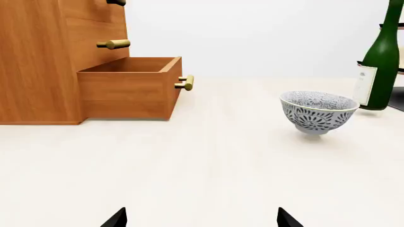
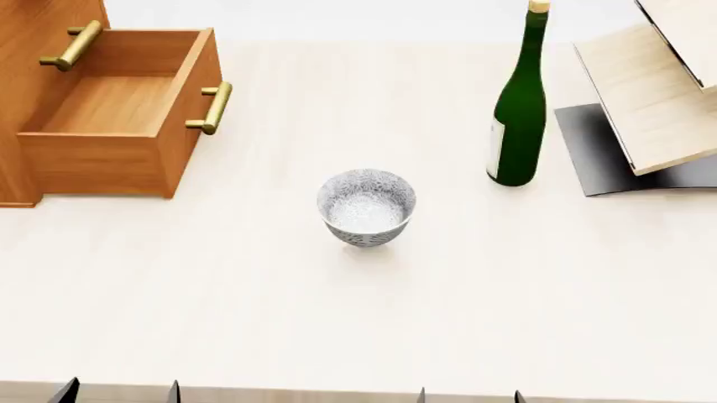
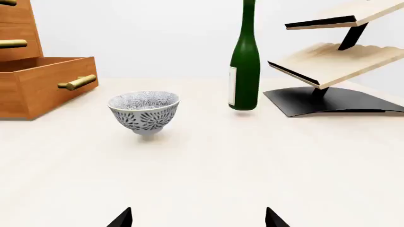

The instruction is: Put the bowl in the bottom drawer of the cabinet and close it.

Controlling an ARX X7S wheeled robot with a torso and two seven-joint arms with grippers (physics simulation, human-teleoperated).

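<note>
The speckled white bowl (image 2: 367, 207) stands upright in the middle of the pale table, also seen in the left wrist view (image 1: 318, 112) and the right wrist view (image 3: 144, 112). The cabinet (image 2: 34, 50) sits at the far left with its bottom drawer (image 2: 112, 117) pulled out and empty, brass handle (image 2: 213, 107) facing right. Both grippers hang at the near table edge, well short of the bowl: my left gripper (image 2: 117, 393) and my right gripper (image 2: 468, 396). Each stands open with nothing between its fingers, as the left (image 1: 202, 218) and right (image 3: 198, 218) wrist views show.
A tall green bottle (image 2: 518, 109) stands to the right of the bowl. Behind it at the far right is a pale wooden rack (image 2: 656, 92) on a grey base. The middle drawer's handle (image 2: 70, 46) juts out above the open drawer.
</note>
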